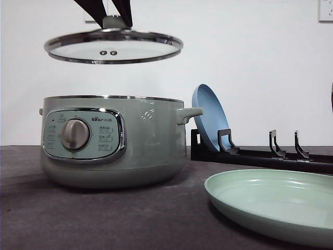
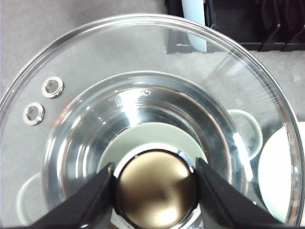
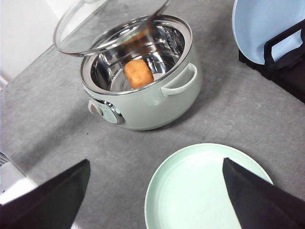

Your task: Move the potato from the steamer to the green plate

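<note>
Inside one steamer (image 3: 143,102), one potato (image 3: 138,73)

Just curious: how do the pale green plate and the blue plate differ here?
The round pale mint-green plate lies flat on the dark table; the round blue plate stands on edge, leaning in a black rack. The green plate sits nearer the camera, the blue one behind. Both are shallow and empty.

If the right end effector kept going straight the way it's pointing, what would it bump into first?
Most likely the green plate: the open right end effector points down at it, with nothing between. The steamer with the potato lies farther on. Depth is uncertain.
</note>
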Controlling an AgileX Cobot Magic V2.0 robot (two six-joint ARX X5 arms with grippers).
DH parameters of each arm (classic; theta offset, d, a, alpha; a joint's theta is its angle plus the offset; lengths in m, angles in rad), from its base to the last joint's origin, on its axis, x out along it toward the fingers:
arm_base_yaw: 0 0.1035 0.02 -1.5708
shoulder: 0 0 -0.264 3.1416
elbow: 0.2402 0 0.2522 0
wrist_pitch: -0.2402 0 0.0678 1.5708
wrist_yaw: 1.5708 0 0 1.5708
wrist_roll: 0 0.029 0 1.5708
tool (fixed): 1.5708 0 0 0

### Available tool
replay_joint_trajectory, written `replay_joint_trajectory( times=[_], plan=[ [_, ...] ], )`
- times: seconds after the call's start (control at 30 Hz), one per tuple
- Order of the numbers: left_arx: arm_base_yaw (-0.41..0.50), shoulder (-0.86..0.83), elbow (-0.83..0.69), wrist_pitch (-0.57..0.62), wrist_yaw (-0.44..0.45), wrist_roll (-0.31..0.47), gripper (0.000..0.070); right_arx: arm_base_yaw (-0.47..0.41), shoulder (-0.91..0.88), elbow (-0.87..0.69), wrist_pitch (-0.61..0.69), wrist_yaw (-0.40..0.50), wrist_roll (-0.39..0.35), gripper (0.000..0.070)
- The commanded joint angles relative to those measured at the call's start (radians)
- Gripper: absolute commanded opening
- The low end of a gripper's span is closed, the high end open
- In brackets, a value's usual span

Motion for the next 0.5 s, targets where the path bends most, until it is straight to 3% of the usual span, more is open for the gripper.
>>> replay_joint_trajectory(
  times=[0.0,0.47],
  plan=[
    [0.001,-0.026,0.05,0.029,0.002,-0.01,0.0,0.002,0.004,0.008,0.01,-0.002,0.01,0.0561],
    [0.063,-0.076,0.05,0.022,-0.004,-0.007,0.0,0.002,0.004,0.008,0.01,-0.002,0.01,0.0561]
  ],
)
